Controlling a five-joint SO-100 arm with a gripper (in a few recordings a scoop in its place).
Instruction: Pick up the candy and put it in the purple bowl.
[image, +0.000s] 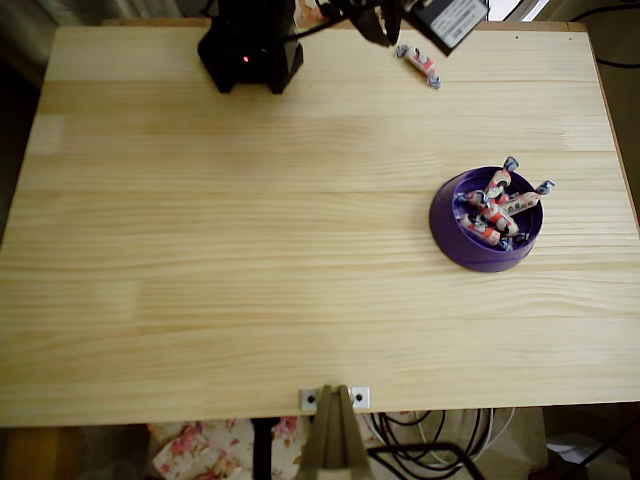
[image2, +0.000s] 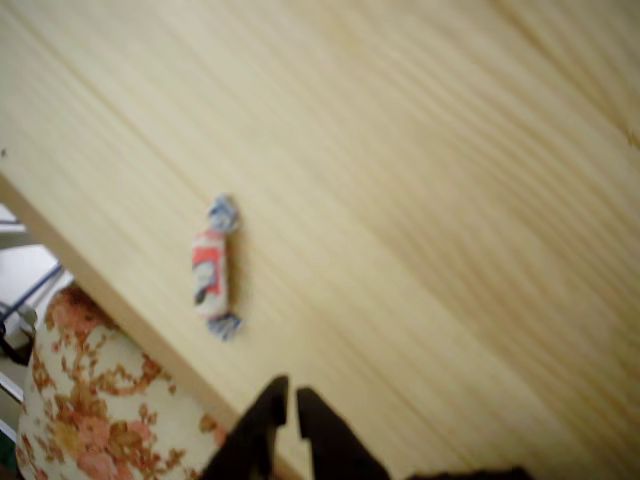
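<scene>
One candy (image: 418, 65) lies alone on the table near the far edge, its pink-red and white wrapper twisted at both ends. In the wrist view the same candy (image2: 214, 268) lies close to the table edge. My gripper (image2: 291, 400) hangs above the table a short way from it, its dark fingertips together with nothing between them. The purple bowl (image: 450, 235) stands at the right of the table and holds several candies (image: 498, 205) of the same kind. My arm (image: 375, 18) reaches in from the top of the overhead view.
The arm's black base (image: 250, 50) stands at the far edge, left of the loose candy. The pale wooden table (image: 250, 250) stretches wide to the left of the bowl. Floral cloth (image2: 90, 410) shows beyond the table edge.
</scene>
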